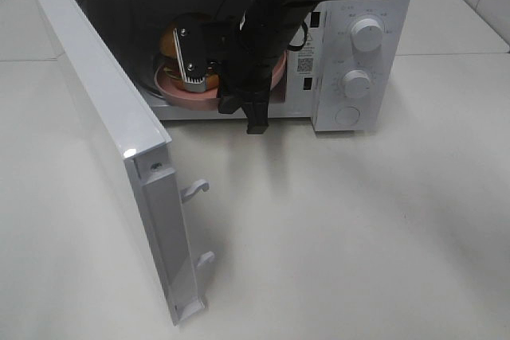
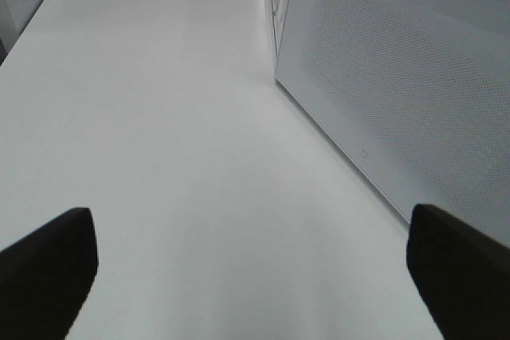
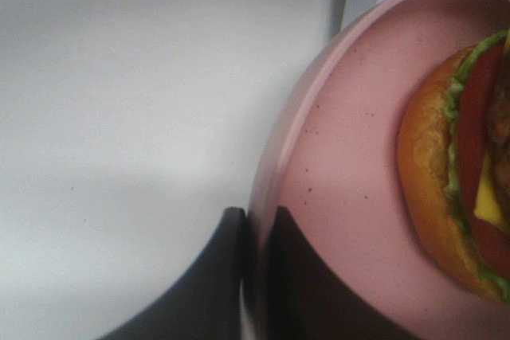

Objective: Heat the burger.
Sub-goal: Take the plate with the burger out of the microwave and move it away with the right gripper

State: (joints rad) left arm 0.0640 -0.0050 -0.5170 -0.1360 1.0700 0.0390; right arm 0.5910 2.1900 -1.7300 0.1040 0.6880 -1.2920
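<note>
White table [image 1: 358, 236], burger [image 1: 168, 39] at open microwave [image 1: 376, 107]

Off-white tabletop [image 1: 358, 236], seam [image 1: 454, 55] between panels at back, soft diffuse shadows

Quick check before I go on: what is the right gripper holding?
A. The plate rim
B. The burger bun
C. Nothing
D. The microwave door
A: in the right wrist view the right gripper pinches the plate by its rim, with a finger on each side, and the burger sits clear of it.
</note>
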